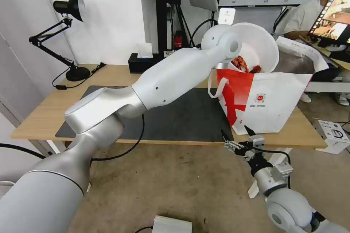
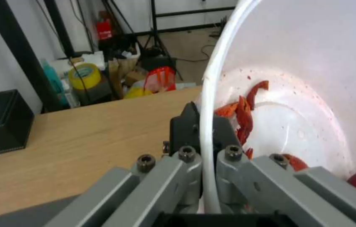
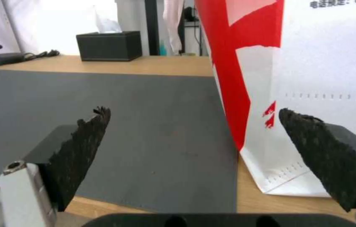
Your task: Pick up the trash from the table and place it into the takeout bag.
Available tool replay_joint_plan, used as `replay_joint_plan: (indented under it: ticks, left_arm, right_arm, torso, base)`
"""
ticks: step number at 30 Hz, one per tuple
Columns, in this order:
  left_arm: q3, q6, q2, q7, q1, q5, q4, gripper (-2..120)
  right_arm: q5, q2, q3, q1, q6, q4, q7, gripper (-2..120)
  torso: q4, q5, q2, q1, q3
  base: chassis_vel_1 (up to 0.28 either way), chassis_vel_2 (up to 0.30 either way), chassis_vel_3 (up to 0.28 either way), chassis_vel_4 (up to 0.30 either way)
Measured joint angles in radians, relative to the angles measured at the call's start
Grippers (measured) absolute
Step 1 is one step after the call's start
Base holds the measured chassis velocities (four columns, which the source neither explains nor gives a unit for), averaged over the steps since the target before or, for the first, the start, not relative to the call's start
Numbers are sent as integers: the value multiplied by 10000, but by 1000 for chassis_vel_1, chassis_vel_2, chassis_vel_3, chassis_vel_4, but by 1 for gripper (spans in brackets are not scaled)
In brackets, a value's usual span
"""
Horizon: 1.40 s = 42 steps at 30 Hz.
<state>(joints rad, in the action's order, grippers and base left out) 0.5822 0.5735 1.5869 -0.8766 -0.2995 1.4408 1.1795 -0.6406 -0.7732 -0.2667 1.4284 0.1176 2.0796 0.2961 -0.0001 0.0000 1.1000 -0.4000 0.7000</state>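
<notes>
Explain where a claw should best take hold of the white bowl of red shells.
Grip the thin rim of the bowl, one finger inside and one outside, coming edge-on from the side. The wall is wide and smooth, so only the rim fits. The left claw holds it so, tipped over the bag.

We list a black desk lamp [image 1: 69, 36], a black tissue box [image 1: 143, 62] and a yellow tape roll [image 2: 84, 75] behind.
</notes>
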Motion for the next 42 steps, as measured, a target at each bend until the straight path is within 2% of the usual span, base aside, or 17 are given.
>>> replay_joint_plan:
  ticks: [4,6,9,15,18,21,23,24,26,30,31,34,35,38,39,42]
  left_arm:
    - [73,218,-151,290,5,73,309,0]
    - [89,636,-362,724,7,634,692,0]
    - [61,1020,-453,952,10,1084,879,0]
    - [44,1494,-464,1089,10,1258,908,0]
    - [12,1622,-455,1086,10,1272,909,5]
    - [-11,1659,-461,1061,19,1496,914,20]
    - [-13,1660,-466,1056,28,1571,915,23]
    - [-19,1660,-467,1051,32,1606,915,30]
    - [-25,1660,-471,1044,33,1667,915,33]
    - [-100,1657,-483,982,15,1826,917,53]
    - [-100,1657,-483,982,15,1826,917,53]
    - [-222,1647,-755,964,29,1683,1184,70]
    - [-222,1647,-755,964,29,1683,1184,70]
    - [-398,1235,-1507,977,190,1524,1855,83]
    - [-398,1235,-1507,977,190,1524,1855,83]
    - [-841,556,-2480,1113,498,1530,2845,96]
  right_arm:
    - [0,0,0,0,0,0,0,100]
    - [0,0,0,0,0,0,0,100]
    - [0,0,0,0,0,0,0,100]
    - [0,0,0,0,0,0,0,100]
    - [0,0,0,0,0,0,0,100]
    - [0,0,0,0,0,0,0,100]
    - [0,0,0,0,0,0,0,100]
    - [0,0,0,0,0,0,0,100]
    - [0,0,0,0,0,0,0,100]
    - [0,0,0,0,0,0,0,100]
    - [0,0,0,0,0,0,0,100]
    - [0,0,0,0,0,0,0,100]
    - [0,0,0,0,0,0,0,100]
    - [0,0,0,0,0,0,0,100]
    - [0,0,0,0,0,0,0,100]
    - [0,0,0,-1,0,0,0,100]
  torso:
    - [0,0,0,0,0]
    - [2,0,0,0,0]
    - [1,-1,0,1,0]
    - [2,-1,0,0,0]
    - [1,-1,0,0,0]
    - [1,-1,0,0,0]
    - [1,-1,0,0,0]
    - [1,-1,0,0,0]
    - [1,-1,0,0,0]
    - [1,-1,0,0,0]
    - [1,-1,0,0,0]
    - [-2,0,0,0,0]
    - [-2,0,0,0,0]
    - [2,-2,0,0,0]
    - [2,-2,0,0,0]
    - [2,-3,0,0,0]
  base:
    - [0,0,0,0]
    - [0,0,0,0]
    - [0,0,0,0]
    - [0,0,0,0]
    - [0,0,0,0]
    - [0,0,0,0]
    - [0,0,0,0]
    - [0,0,0,0]
    - [0,0,0,0]
    - [0,0,0,0]
    - [0,0,0,0]
    - [0,0,0,0]
    - [0,0,0,0]
    - [0,0,0,0]
    - [0,0,0,0]
    - [0,0,0,0]
